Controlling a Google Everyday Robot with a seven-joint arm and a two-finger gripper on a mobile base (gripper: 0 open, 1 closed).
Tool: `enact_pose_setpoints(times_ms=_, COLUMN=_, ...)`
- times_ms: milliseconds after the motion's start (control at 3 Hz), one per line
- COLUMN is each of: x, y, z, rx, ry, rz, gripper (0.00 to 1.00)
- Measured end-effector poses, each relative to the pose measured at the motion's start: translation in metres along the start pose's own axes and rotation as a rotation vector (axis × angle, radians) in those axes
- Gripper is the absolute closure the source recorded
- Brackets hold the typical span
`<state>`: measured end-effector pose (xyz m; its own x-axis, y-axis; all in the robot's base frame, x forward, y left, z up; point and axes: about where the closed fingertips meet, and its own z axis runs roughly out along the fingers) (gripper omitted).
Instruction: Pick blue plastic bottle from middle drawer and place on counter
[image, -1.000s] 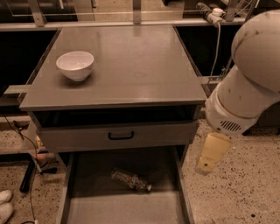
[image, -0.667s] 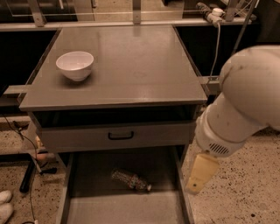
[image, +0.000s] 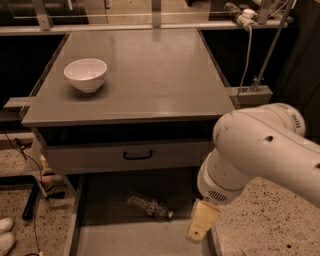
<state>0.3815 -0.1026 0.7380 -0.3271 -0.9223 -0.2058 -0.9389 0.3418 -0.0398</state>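
Your worktop (image: 150, 75) is plain grey, the bowl (image: 85, 74) on it white. The middle drawer (image: 100, 242) is grey too; the blue plastic bottle (image: 148, 205) reads clear, darkly flecked. Your hand (image: 197, 235), at the drawer's right wall, is cream under a white arm (image: 260, 145); the floor (image: 255, 225) is speckled.

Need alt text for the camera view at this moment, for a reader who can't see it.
The robot's end effector hangs over the right edge of the open middle drawer, where a blue plastic bottle lies on its side, untouched. Above, a white bowl sits on the left side of the counter.
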Motion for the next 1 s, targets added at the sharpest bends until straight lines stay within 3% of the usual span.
enact_pose_setpoints(times_ms=667, x=-0.008, y=0.002, z=0.021, rx=-0.007, ry=-0.01, rz=0.017, gripper=0.0)
enact_pose_setpoints(times_ms=1000, x=-0.02, y=-0.008, z=0.064, rx=0.016, ry=-0.04, rz=0.059, gripper=0.0)
